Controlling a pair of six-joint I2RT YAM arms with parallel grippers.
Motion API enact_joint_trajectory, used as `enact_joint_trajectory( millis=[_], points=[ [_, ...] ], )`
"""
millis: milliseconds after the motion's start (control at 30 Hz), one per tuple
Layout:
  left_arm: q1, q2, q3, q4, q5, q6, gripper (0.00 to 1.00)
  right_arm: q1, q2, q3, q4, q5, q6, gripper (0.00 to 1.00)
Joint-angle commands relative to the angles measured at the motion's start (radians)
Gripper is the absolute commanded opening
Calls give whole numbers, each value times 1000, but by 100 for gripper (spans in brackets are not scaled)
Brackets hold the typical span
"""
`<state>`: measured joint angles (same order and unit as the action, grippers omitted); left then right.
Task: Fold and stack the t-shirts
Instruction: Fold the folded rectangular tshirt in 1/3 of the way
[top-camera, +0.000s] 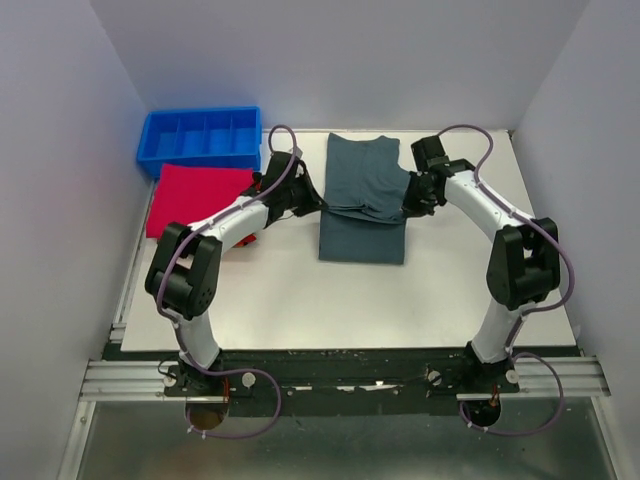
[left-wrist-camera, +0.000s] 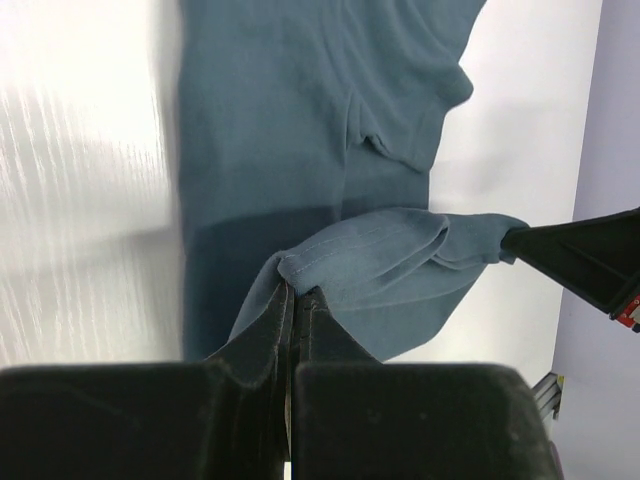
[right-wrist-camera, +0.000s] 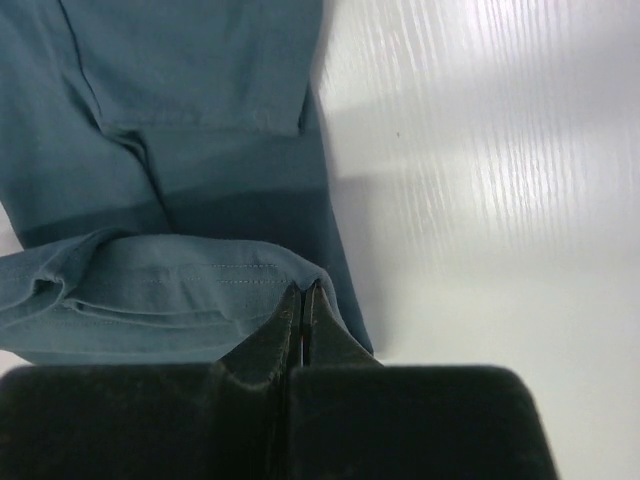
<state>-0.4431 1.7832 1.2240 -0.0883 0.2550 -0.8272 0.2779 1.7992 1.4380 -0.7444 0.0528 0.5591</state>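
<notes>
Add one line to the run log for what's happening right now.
grey-blue shirt: mid-fold, one edge lifted | left gripper: shut on that edge | right gripper: shut on same edge | red shirt: flat, next to blue tray

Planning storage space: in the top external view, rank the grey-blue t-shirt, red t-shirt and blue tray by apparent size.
1. grey-blue t-shirt, clearly the largest.
2-3. red t-shirt and blue tray look about alike. The left arm hides part of the red t-shirt, so I won't rank these two.
</notes>
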Motion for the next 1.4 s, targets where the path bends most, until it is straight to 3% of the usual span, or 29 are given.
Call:
enact_joint_trajectory(
  millis=[0, 467, 500, 533, 567, 600, 633, 733, 867, 1000, 1167, 1367],
  points=[
    [27, 64, 71, -1, 21, 23, 0, -16, 69, 100, -21, -31, -33, 1],
    [43, 238, 258, -5, 76, 11, 0, -52, 247, 262, -42, -45, -47, 2],
    [44, 249, 267, -5, 78, 13, 5, -55, 261, 272, -44, -47, -48, 5],
    [46, 261, 285, -11, 78, 13, 23, -60, 270, 286, -46, -47, -50, 8],
    [47, 268, 302, -21, 73, 13, 46, -63, 275, 300, -49, -47, -51, 26],
    [49, 268, 310, -24, 73, 20, 56, -65, 273, 311, -52, -44, -51, 41],
    [50, 265, 319, -37, 64, 28, 65, -65, 267, 315, -56, -41, -56, 54],
    [50, 207, 293, -57, 46, 46, 74, -65, 188, 251, -37, -38, -62, 56],
    [47, 75, 140, -36, 30, 51, 74, -63, -4, 15, 83, -86, -56, 53],
    [32, -27, -30, 1, 44, 46, 65, -51, -130, -215, 188, -159, -48, 45],
    [1, -90, -202, 77, 55, 33, 63, -14, -164, -362, 247, -185, -39, 44],
    [-19, -77, -274, 122, 70, 33, 58, 4, -140, -444, 301, -194, -27, 41]
  ],
)
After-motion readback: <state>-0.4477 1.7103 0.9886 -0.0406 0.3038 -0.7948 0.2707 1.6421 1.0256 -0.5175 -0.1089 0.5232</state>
